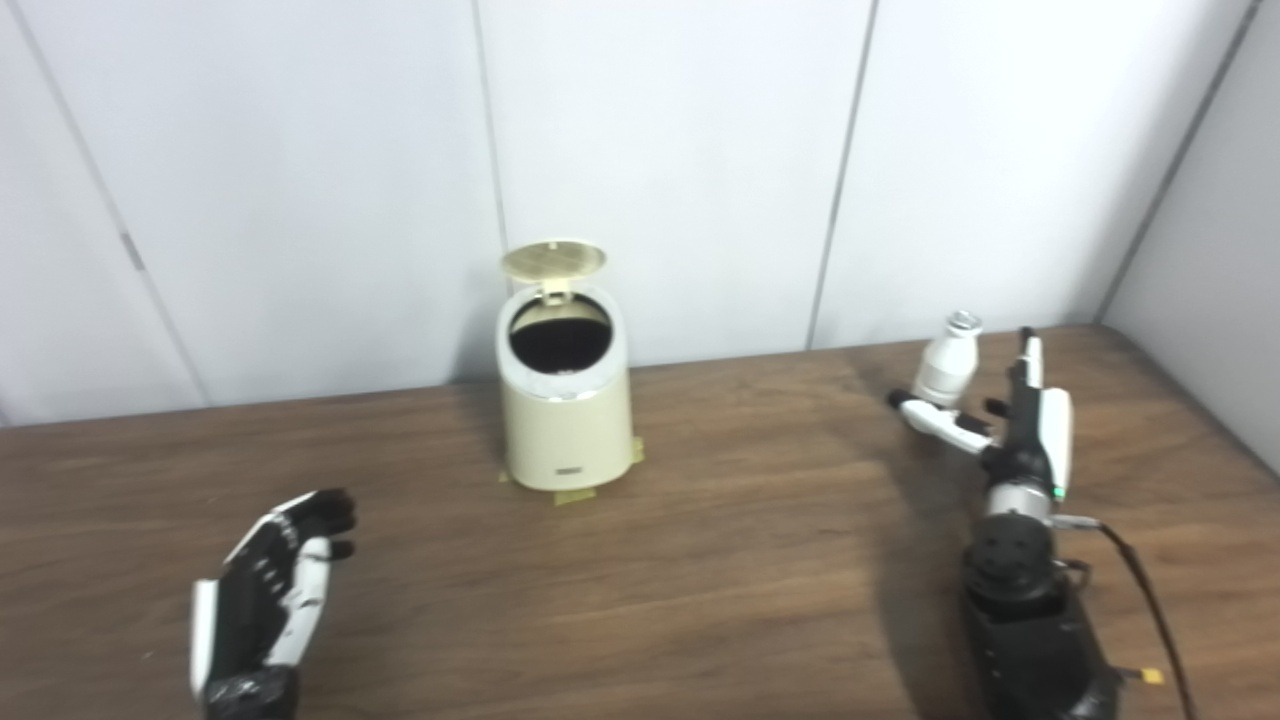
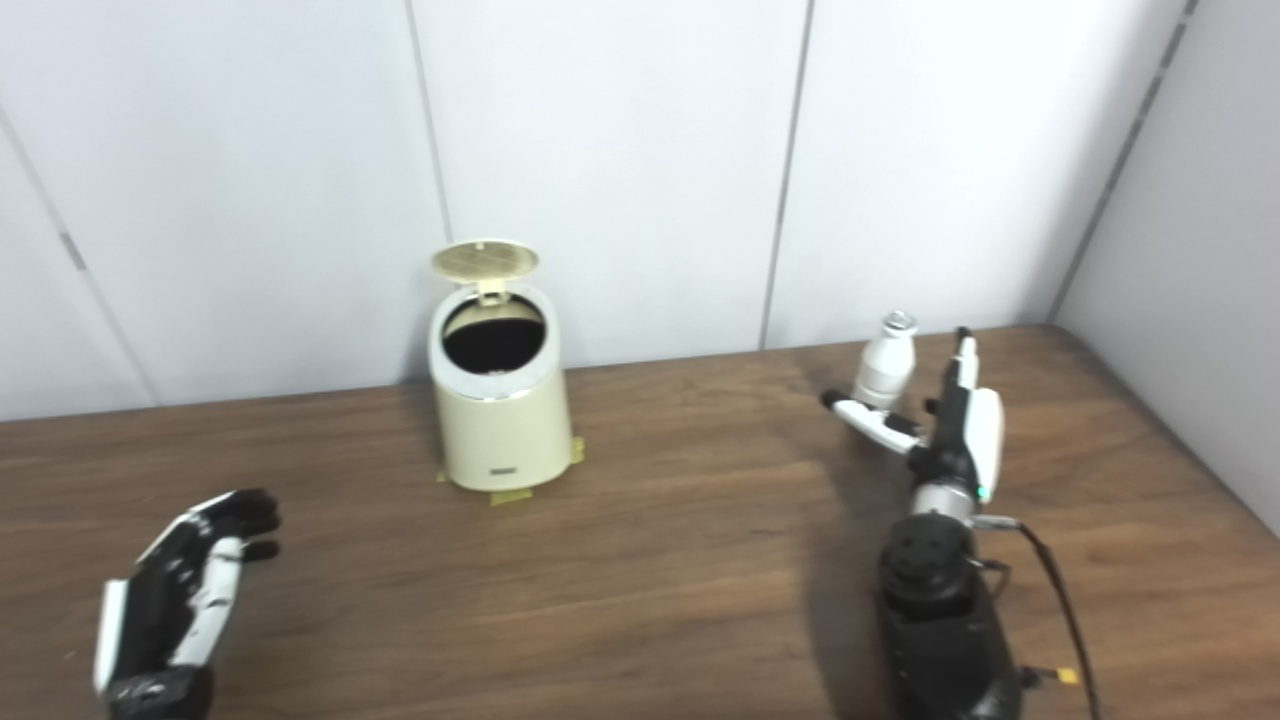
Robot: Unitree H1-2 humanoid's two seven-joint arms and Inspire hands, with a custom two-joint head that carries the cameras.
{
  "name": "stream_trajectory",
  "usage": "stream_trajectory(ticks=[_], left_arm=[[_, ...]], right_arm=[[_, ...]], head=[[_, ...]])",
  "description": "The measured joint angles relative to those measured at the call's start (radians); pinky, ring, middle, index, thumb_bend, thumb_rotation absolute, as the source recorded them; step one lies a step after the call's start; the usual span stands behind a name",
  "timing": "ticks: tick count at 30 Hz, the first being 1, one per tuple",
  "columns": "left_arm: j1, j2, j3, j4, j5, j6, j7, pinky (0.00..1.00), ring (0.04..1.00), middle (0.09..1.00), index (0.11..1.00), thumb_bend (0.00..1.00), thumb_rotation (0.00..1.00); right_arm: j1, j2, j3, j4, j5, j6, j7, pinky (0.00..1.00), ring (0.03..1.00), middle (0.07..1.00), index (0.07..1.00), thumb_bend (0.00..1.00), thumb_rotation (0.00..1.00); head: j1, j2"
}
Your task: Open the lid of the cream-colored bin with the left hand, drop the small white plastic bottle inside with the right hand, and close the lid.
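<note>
On a brown wood-grain table (image 1: 700, 560), a cream-colored cylindrical bin (image 1: 567, 420) stands at the far middle, its round lid (image 1: 554, 259) raised upright. The left hand (image 1: 270, 590) hovers near-left, fingers closed, empty. Far right, the right hand (image 1: 985, 420) spreads around a small white plastic bottle (image 1: 945, 368), standing upright.

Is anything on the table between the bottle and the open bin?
Nothing visible. The bottle stands upright at the open right hand; only bare table separates it from the bin, whose lid is already up.
</note>
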Motion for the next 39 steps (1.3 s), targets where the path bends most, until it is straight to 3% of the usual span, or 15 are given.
stream_trajectory(ticks=[3,6,10,19,33,39], left_arm=[[-0.006,0.023,0.006,0.019,-0.014,-0.014,-0.008,0.64,0.695,0.692,0.681,0.12,0.37],[-0.015,0.031,0.014,0.033,-0.018,-0.036,-0.006,0.63,0.691,0.687,0.676,0.12,0.46],[-0.016,0.031,0.015,0.033,-0.019,-0.036,-0.005,0.63,0.693,0.686,0.672,0.13,0.49],[-0.014,0.032,0.017,0.031,-0.023,-0.036,-0.006,0.63,0.693,0.687,0.673,0.11,0.41],[-0.014,0.033,0.023,0.031,-0.028,-0.036,-0.005,0.62,0.687,0.678,0.663,0.11,0.39],[-0.013,0.033,0.025,0.031,-0.028,-0.036,-0.005,0.62,0.684,0.676,0.661,0.12,0.38]], right_arm=[[-0.012,0.001,0.012,0.028,-0.003,0.000,-0.012,0.75,0.920,0.986,0.991,0.86,0.22],[-0.024,0.000,0.028,0.055,-0.017,-0.005,-0.040,0.69,0.871,0.947,0.967,0.88,0.23],[-0.035,0.000,0.038,0.083,-0.018,-0.006,-0.059,0.68,0.854,0.936,0.955,0.87,0.19],[-0.039,-0.039,0.043,0.117,-0.009,-0.029,-0.055,0.69,0.836,0.907,0.927,0.87,0.25],[-0.095,-0.059,0.046,0.207,0.009,-0.068,-0.055,0.68,0.825,0.886,0.921,0.84,0.19],[-0.101,-0.069,0.048,0.245,0.016,-0.085,-0.055,0.66,0.797,0.855,0.873,0.86,0.17]], head=[[-0.018,-0.005],[-0.019,-0.008],[-0.017,-0.008],[-0.031,-0.008],[-0.040,-0.009],[-0.040,-0.008]])
